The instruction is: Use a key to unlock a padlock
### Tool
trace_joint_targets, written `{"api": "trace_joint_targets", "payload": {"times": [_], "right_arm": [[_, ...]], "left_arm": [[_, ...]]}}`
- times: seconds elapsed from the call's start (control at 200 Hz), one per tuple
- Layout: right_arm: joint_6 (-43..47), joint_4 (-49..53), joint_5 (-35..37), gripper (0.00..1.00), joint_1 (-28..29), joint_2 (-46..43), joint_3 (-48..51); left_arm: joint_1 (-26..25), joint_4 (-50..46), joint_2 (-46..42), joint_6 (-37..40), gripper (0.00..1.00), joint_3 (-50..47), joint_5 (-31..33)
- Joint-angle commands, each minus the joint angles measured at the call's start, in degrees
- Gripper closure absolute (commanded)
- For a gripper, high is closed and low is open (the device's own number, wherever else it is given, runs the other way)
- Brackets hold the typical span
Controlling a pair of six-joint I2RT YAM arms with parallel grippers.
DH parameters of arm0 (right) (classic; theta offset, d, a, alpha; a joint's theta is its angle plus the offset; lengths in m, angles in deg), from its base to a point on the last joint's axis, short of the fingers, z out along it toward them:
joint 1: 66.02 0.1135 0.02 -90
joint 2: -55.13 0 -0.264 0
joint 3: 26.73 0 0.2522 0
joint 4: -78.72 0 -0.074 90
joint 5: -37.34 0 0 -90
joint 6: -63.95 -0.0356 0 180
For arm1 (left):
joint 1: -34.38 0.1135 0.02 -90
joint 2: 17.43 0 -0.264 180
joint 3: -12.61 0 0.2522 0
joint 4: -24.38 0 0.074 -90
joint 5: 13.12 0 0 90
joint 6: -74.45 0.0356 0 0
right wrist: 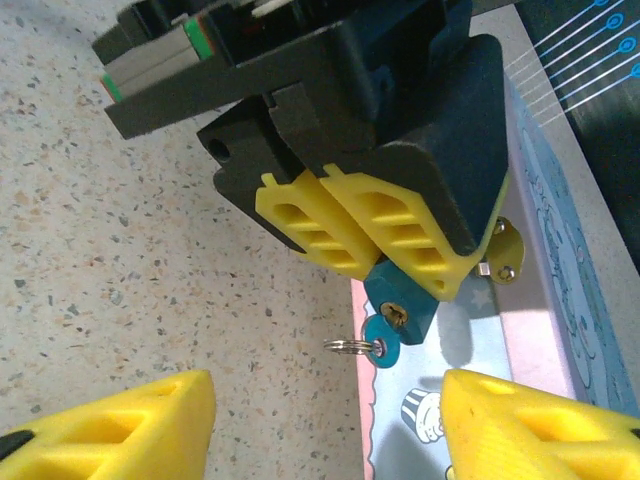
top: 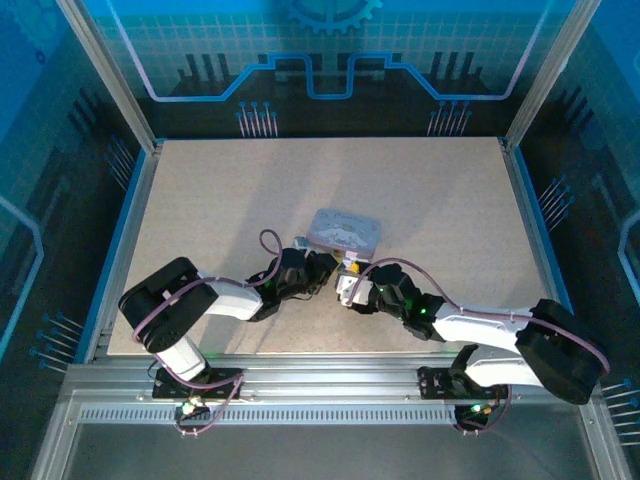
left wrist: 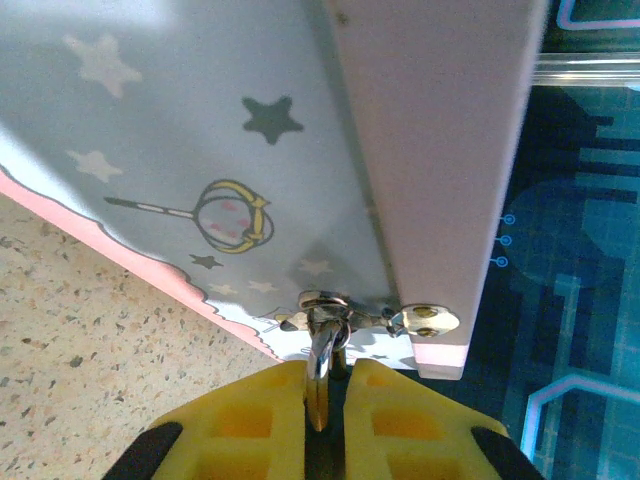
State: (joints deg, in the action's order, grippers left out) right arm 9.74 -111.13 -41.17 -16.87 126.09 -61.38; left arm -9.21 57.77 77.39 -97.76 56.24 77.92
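1. The tin (top: 345, 230), pale lilac with a cartoon print, lies flat near the middle of the table (top: 450, 190). Both grippers meet at its near edge, around 6 o'clock of it.
2. The left gripper (right wrist: 392, 270) has its yellow fingers (left wrist: 250, 420) pressed together. They clamp the padlock (right wrist: 408, 305) at its top, pinching the teal-blue body between them.
3. The padlock has a teal-blue body and sticks out below the left fingertips at about 5 o'clock. It is right against the tin's edge, next to the metal hasp tab (right wrist: 505, 250).
4. The shackle runs up to the ring fitting on the tin's corner. I can't tell whether it is latched or loose.
5. The key (right wrist: 380, 345) has a teal head and sits at the padlock's lower end, at 7 o'clock of the body. It looks seated in the keyhole, with a brass face showing just above it.
6. A small key ring (right wrist: 342, 346) hangs at 9 o'clock of the key head.
7. The right gripper (right wrist: 325, 392) has its jaws spread wide and holds nothing. One finger is at 8 o'clock of the key and the other at 4 o'clock, and both are clear of it.
8. The right gripper faces the left one, tip to tip, with the padlock and key between them.
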Motion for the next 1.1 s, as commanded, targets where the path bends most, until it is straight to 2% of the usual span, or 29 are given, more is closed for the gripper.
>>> {"api": "trace_joint_targets", "payload": {"times": [0.0,0.13,0.57,0.86,1.095], "right_arm": [[1.5,-3.8,0.9,0.40,0.7,1.1,-1.3],[2.4,-3.9,1.7,0.47,0.7,2.6,-1.8],[1.8,-5.5,0.9,0.50,1.2,5.6,-3.9],[2.3,-6.1,3.0,0.61,1.4,7.2,-4.4],[2.4,-7.2,5.9,0.74,1.3,8.3,-4.4]], "left_arm": [[0.4,1.8,-0.7,0.3,1.00,1.6,-1.0],[0.4,1.8,-0.5,0.2,1.00,1.8,-1.1],[0.4,2.4,-0.3,0.0,1.00,1.7,-1.2],[0.4,2.6,-0.3,-0.2,1.00,1.6,-1.3],[0.4,2.8,-0.1,-0.3,1.00,1.5,-1.3]]}}
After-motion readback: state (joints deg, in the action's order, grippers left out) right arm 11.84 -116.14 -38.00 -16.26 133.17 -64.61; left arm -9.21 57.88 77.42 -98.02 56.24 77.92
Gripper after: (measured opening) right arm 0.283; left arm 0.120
